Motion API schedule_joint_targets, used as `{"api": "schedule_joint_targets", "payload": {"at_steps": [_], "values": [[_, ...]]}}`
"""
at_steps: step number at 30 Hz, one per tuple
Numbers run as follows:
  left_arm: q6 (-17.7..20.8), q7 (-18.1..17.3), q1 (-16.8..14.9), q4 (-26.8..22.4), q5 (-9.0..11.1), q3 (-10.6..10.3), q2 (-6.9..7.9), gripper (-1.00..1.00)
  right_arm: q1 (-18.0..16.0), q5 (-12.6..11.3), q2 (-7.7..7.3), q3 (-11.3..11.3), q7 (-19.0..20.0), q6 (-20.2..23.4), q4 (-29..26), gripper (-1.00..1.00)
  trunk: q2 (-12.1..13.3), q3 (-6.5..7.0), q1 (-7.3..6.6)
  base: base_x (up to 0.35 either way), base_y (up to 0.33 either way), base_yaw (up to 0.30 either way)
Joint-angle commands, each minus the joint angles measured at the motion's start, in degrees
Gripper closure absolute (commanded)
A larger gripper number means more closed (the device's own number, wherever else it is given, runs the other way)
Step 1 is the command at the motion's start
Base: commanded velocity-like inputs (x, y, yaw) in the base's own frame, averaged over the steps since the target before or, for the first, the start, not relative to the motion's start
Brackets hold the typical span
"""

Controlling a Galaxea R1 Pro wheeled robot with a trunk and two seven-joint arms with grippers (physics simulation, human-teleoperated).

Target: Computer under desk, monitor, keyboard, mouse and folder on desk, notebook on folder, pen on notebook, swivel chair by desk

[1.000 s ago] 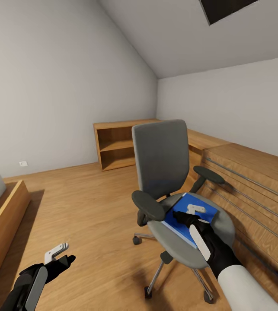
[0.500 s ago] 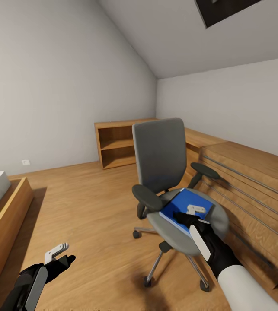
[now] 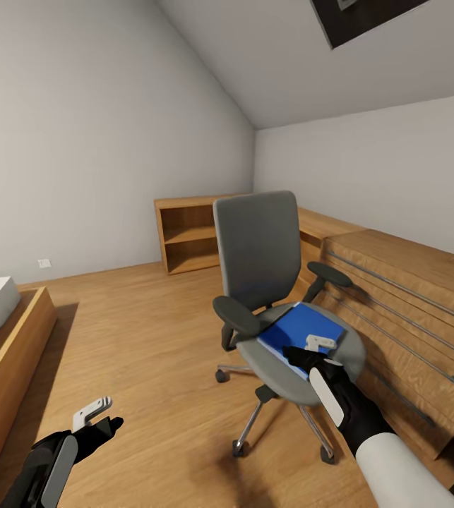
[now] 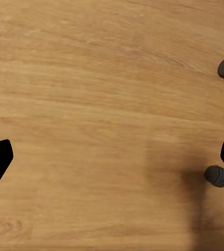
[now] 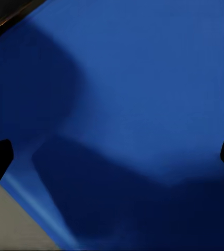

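Jaws of the right gripper (image 3: pixel 311 351) spread wide just above the folder (image 3: pixel 294 331) on the chair (image 3: pixel 269 282). Left gripper (image 3: pixel 96 416), also wide, hangs well apart over the floor.

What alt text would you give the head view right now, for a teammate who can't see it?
The right hand hovers open just above a blue folder lying on the seat of a grey swivel chair, not yet gripping it. The left hand hangs open over the wooden floor; a low wooden shelf unit stands against the far wall.
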Motion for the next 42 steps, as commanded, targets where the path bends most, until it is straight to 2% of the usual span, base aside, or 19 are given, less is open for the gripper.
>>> {"api": "schedule_joint_targets", "payload": {"at_steps": [1,22,42], "values": [[0.29,0.45,-0.02,-0.08,0.60,0.00,0.00,-1.00,-0.01,-0.86,-0.10,0.30,-0.56,0.16,1.31,-1.00,-0.02,-0.07,0.00,-0.004,-0.001,0.000],[0.22,0.45,-0.02,0.29,0.61,0.00,0.00,-1.00,-0.01,-0.81,-0.12,0.30,-0.56,0.15,1.30,-1.00,8.40,3.70,-4.62,0.000,0.000,0.000],[0.06,0.45,-0.02,1.72,0.56,-0.08,0.00,-1.00,-0.01,-0.46,-0.38,0.08,-0.14,-0.23,0.74,-1.00,8.40,3.70,-4.62,0.000,0.000,0.000]]}}
